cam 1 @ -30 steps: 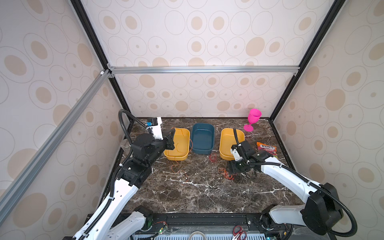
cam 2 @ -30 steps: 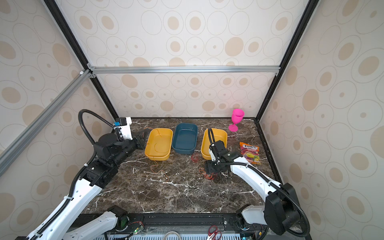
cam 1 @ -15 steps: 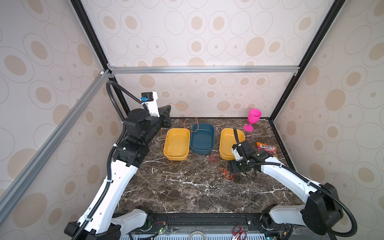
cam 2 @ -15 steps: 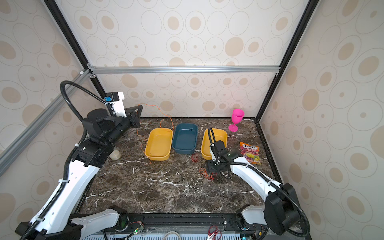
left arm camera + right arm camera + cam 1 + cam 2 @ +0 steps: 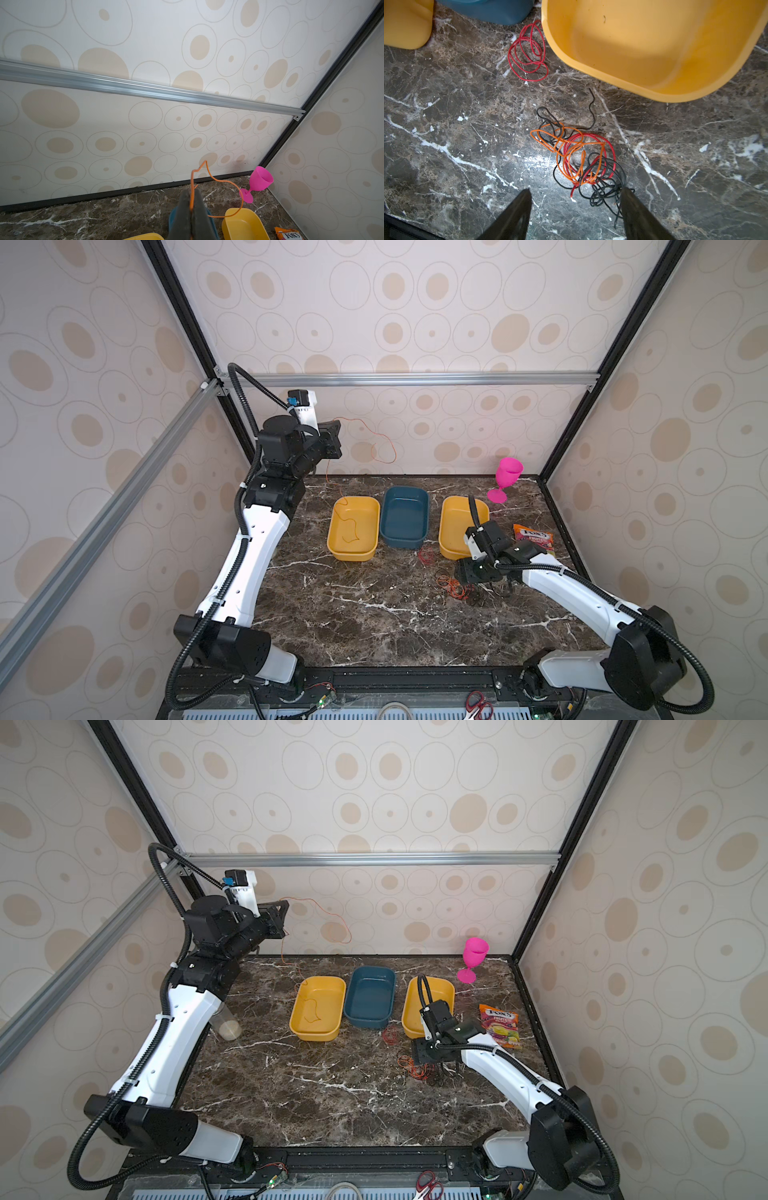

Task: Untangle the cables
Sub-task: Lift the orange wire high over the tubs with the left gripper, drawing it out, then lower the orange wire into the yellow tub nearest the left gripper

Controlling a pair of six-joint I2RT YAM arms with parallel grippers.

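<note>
A tangle of orange, red and black cables (image 5: 579,158) lies on the marble in front of the right yellow tray (image 5: 654,89), seen in both top views (image 5: 455,587) (image 5: 415,1067). A separate red cable coil (image 5: 527,56) (image 5: 426,558) rests between the blue tray and that yellow tray. My right gripper (image 5: 575,190) (image 5: 466,573) hovers open just above the tangle's near edge. My left gripper (image 5: 192,191) (image 5: 334,439) is raised near the back wall, shut on one orange cable (image 5: 224,181) (image 5: 386,448). That cable's free end hangs down into the left yellow tray (image 5: 332,539).
A blue tray (image 5: 405,516) stands between the two yellow ones. A pink goblet (image 5: 507,479) is at the back right, with a candy bag (image 5: 534,537) beside my right arm. A clear cup (image 5: 226,1025) sits under the left arm. Red-handled scissors (image 5: 478,705) lie on the front rail.
My left arm has risen from beside the left yellow tray to high near the back wall, drawing the orange cable up with it. The right arm has stayed put.
</note>
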